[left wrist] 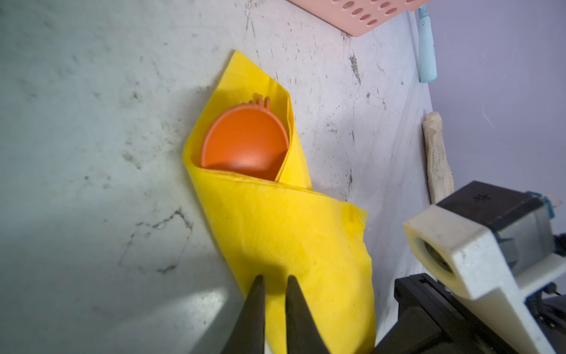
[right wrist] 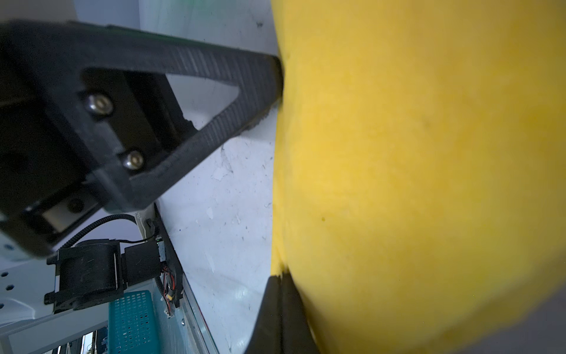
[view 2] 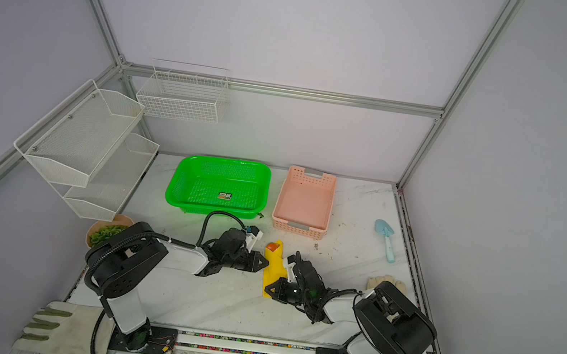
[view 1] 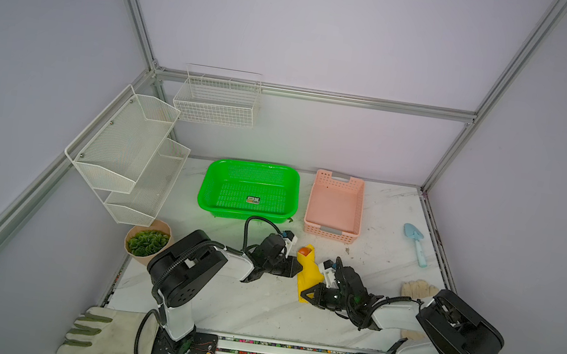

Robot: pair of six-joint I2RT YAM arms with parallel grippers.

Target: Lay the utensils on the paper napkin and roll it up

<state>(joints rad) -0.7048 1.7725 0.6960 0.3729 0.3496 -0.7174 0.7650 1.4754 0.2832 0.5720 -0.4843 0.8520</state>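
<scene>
Cutlery bundled at centre table: a bright yellow paper napkin (view 1: 310,277), wrapped into a loose roll, lies on the marble table (view 1: 255,313) between the robot's two arms. It sits in front of the green basket (view 1: 208,190) and the pink basket (view 1: 330,234), nearer the pink one and touching neither. At the roll's far, open end the orange spoon (left wrist: 245,144) shows its round bowl inside the fold, with the tines of the fork (left wrist: 260,101) peeking out just behind it; the rest of the utensils is hidden by the paper. The left gripper (view 1: 300,268) meets the roll's left edge about midway along. The left wrist view shows its jaws a narrow gap apart, fingertips (left wrist: 258,286) over the paper, and whether they pinch it cannot be told. The right gripper (view 1: 302,294) sits at the roll's near end with its jaws closed tight together, touching the yellow edge; whether any paper is caught between them cannot be told. A light-blue toy trowel (view 1: 416,241) lies well apart, near the table's right edge.
</scene>
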